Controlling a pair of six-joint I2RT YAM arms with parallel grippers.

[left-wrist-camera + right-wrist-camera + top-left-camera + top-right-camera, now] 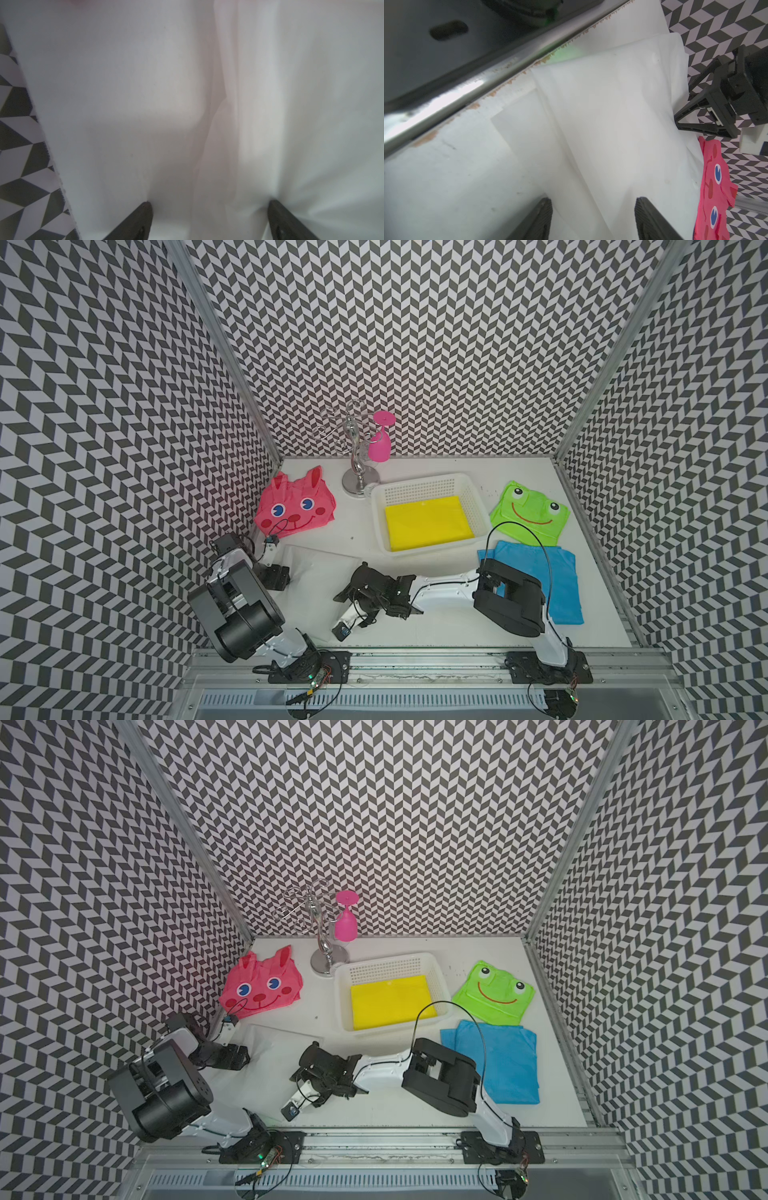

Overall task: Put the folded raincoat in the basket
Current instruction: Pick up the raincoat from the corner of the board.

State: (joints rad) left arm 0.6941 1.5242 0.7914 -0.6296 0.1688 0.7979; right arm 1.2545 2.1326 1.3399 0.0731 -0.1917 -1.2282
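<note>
We judge the task partly done. A yellow raincoat [428, 522] already lies flat in the basket [434, 550], while the white folded raincoat [320, 585] lies on the table [449, 626], not yet lifted.

Our left hand [208, 204] is spread, its fingertips [272, 204] down on the white cloth either side of a fold, and it pinches nothing. Our right hand [593, 199] is spread too, straddling the opposite edge of the same raincoat. We think what is left is to close on both sides, lift, carry over the rim and let go.

The patterned wall runs close outside the left hand, and the pink rabbit raincoat [293, 508] lies just ahead of it, so there is little room there. Between the hands lies only white cloth. The basket stands beyond the right hand, near but apart, and its near rim is the edge to clear. Back along the right arm lie a blue raincoat [561, 585] and a green frog one [530, 510].
</note>
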